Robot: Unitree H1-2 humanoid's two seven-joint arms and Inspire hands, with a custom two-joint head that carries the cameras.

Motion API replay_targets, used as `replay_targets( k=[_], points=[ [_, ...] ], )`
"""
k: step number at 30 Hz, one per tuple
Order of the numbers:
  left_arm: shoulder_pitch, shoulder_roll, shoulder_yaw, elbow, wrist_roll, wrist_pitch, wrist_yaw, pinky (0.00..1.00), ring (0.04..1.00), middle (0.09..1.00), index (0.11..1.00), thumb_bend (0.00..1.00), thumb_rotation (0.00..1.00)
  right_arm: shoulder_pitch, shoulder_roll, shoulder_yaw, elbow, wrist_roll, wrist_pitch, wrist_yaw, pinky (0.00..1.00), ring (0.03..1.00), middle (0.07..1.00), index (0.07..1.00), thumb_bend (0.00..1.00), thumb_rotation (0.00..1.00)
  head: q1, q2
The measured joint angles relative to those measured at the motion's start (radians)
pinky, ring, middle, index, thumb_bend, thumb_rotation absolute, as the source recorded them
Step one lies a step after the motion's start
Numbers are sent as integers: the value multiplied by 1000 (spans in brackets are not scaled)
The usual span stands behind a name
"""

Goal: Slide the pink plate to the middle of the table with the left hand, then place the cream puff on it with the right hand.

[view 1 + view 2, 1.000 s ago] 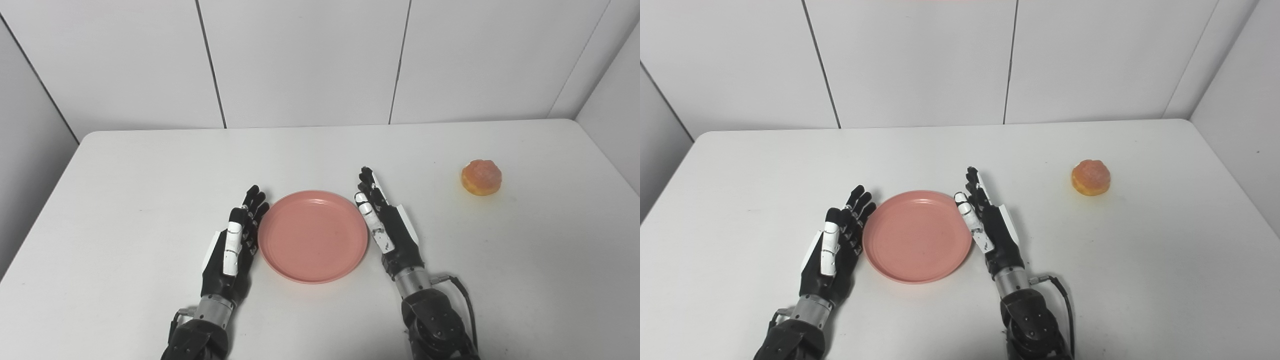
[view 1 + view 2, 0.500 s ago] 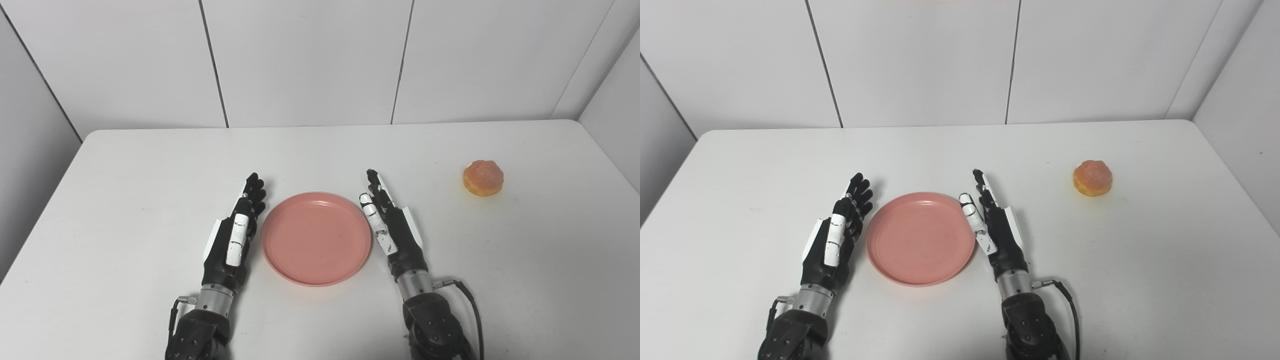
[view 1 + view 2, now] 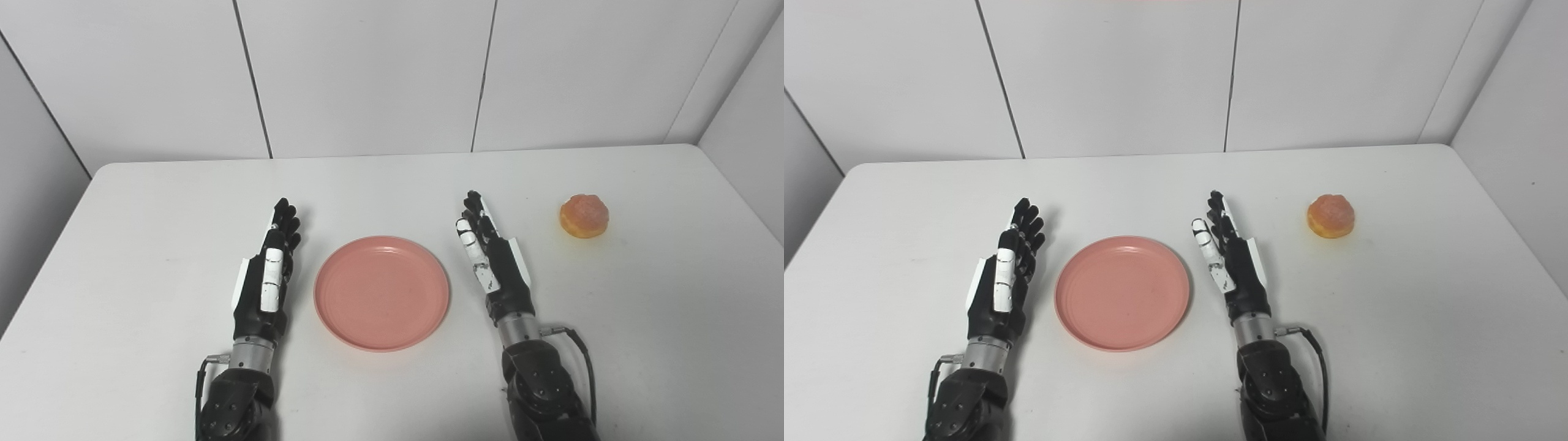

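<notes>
A white table with rounded far corners fills most of the view, its matte top evenly lit and showing only soft shadows. Behind it stands a back wall of plain white panels, split by thin dark vertical seams. A side wall closes in on the left and another side wall on the right, both grey-white and angled inward toward the table.
</notes>
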Motion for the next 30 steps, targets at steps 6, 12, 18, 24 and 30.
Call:
replay_targets(
  k=[6,12,18,24,30],
  points=[
    [12,-1,-2,-29,-3,41,1,1000,978,974,957,682,982,-28,-22,-57,26,8,-51,-40,995,989,983,978,638,834,-6,0],
    [25,-1,-9,-50,10,84,2,1000,969,968,959,676,984,-39,-73,-68,17,-138,-69,-144,928,944,944,958,598,856,-14,2],
    [25,10,-16,-47,9,84,-11,974,939,943,933,714,970,-76,-136,-78,-25,-245,-62,-198,914,940,952,959,621,735,-46,0],
    [25,10,-15,-47,8,84,-12,973,937,939,936,717,971,-97,-190,-80,-35,-334,8,-213,885,936,945,953,690,655,-49,0],
    [25,14,-16,-47,8,87,-14,979,947,951,947,722,983,-97,-211,-79,-35,-401,87,-228,852,920,938,938,701,490,-64,0]
  ],
)
